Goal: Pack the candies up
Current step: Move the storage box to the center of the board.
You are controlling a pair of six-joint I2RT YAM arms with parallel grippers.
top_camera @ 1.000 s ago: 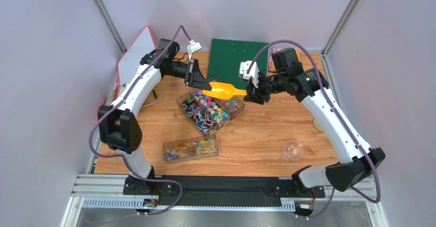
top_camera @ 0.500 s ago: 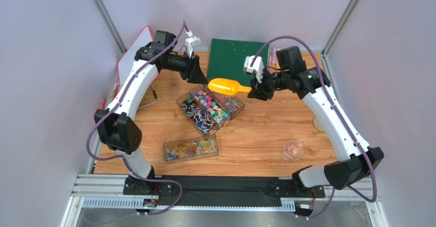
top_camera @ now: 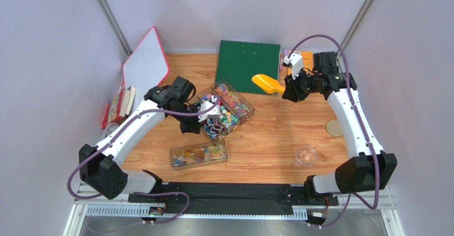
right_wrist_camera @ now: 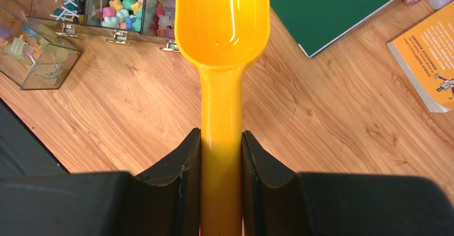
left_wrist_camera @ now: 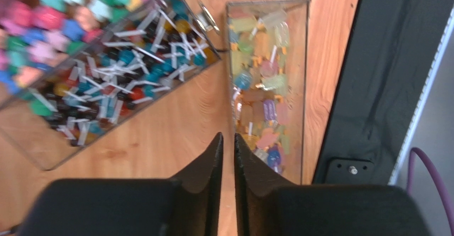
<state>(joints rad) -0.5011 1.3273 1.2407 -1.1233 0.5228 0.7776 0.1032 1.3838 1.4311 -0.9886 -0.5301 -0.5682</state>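
Right gripper (right_wrist_camera: 221,135) pinching yellow scoop (right_wrist_camera: 223,18) handle; left gripper (left_wrist_camera: 228,136) pressed together, empty

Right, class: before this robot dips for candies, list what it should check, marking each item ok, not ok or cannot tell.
1. Right gripper clamps the yellow scoop by its handle: ok.
2. Scoop bowl empty: ok.
3. Scoop above the candies: not ok; the top view shows it off to one side of the divided box.
4. Left gripper empty, nearly shut: ok.
5. Left gripper out of the scoop's path: cannot tell; it hovers by the box's near end.
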